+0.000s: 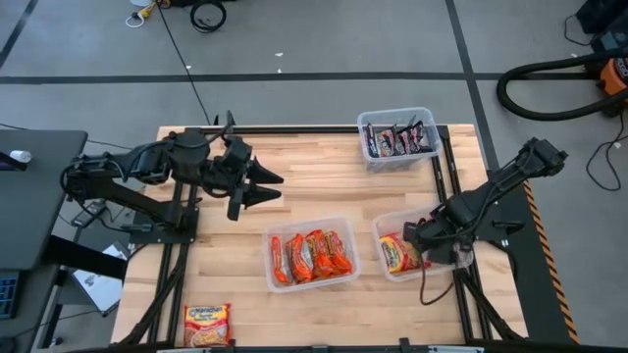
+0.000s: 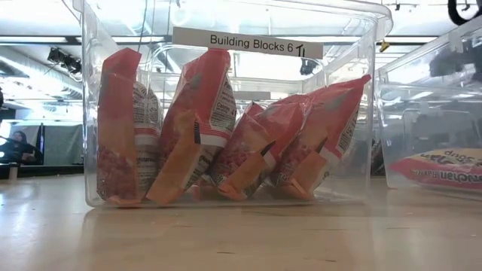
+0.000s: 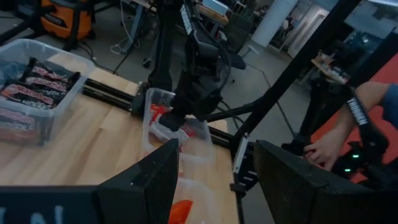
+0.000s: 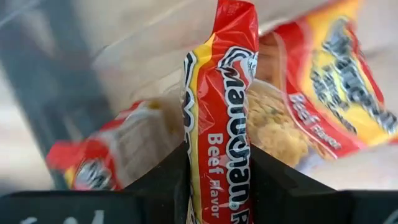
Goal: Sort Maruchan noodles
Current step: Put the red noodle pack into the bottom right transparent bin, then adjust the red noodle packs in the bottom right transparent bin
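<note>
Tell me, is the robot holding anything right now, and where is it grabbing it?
Yes. The right end effector pinches a yellow-red Beef Flavor noodle packet by its thin edge, over the right bin. The left end effector is open, holding nothing.

A wooden table [image 1: 324,191] fills the middle of the high view, with three clear plastic bins on it: one at upper right [image 1: 365,120], one at lower centre [image 1: 271,235] and one at lower right [image 1: 378,224]. In the low view the centre bin carries a white label [image 2: 247,42] reading "Building Blocks 6". An orange shop vacuum [image 1: 614,71] with a black hose [image 1: 535,98] sits on the grey floor at the far right, and a person's hand [image 3: 323,148] shows at the right of the left wrist view.
</note>
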`<state>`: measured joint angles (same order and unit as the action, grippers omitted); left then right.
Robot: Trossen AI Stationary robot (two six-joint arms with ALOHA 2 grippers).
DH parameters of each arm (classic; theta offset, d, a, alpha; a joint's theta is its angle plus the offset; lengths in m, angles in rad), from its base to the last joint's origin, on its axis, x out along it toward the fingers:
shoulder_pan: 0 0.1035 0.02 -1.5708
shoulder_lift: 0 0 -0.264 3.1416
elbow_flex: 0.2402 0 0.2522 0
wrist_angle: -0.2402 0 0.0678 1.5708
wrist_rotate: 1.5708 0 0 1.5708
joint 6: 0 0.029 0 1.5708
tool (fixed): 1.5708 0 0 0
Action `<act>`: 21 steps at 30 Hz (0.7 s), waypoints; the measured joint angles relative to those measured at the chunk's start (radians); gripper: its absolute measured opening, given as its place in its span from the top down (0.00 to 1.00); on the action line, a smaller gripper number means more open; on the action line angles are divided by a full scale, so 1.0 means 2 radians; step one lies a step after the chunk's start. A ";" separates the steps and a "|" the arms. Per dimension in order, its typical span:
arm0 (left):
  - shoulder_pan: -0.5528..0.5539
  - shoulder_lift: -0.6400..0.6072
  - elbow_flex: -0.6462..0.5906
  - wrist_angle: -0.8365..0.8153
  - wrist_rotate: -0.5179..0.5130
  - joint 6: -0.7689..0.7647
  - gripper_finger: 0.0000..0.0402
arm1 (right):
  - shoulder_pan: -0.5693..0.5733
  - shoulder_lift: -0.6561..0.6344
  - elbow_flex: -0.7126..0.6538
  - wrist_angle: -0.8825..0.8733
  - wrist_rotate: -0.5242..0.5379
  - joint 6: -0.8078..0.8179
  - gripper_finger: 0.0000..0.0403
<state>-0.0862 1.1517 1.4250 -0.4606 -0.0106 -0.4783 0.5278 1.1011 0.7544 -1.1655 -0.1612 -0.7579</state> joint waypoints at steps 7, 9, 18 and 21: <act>0.000 0.001 0.000 -0.001 -0.010 0.005 0.48 | 0.000 0.002 0.020 0.002 0.001 0.119 0.62; 0.000 0.001 0.000 -0.001 -0.010 0.005 0.48 | 0.003 0.002 0.032 -0.027 0.003 0.110 0.58; 0.000 0.000 0.000 -0.002 -0.010 0.008 0.48 | 0.029 0.001 0.103 -0.031 0.050 0.022 0.45; 0.000 0.000 0.000 -0.005 -0.010 -0.002 0.48 | 0.015 0.007 0.091 0.061 0.047 0.042 0.45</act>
<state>-0.0864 1.1519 1.4250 -0.4710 -0.0299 -0.4822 0.5578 1.1161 0.9362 -1.0433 -0.0674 -0.6738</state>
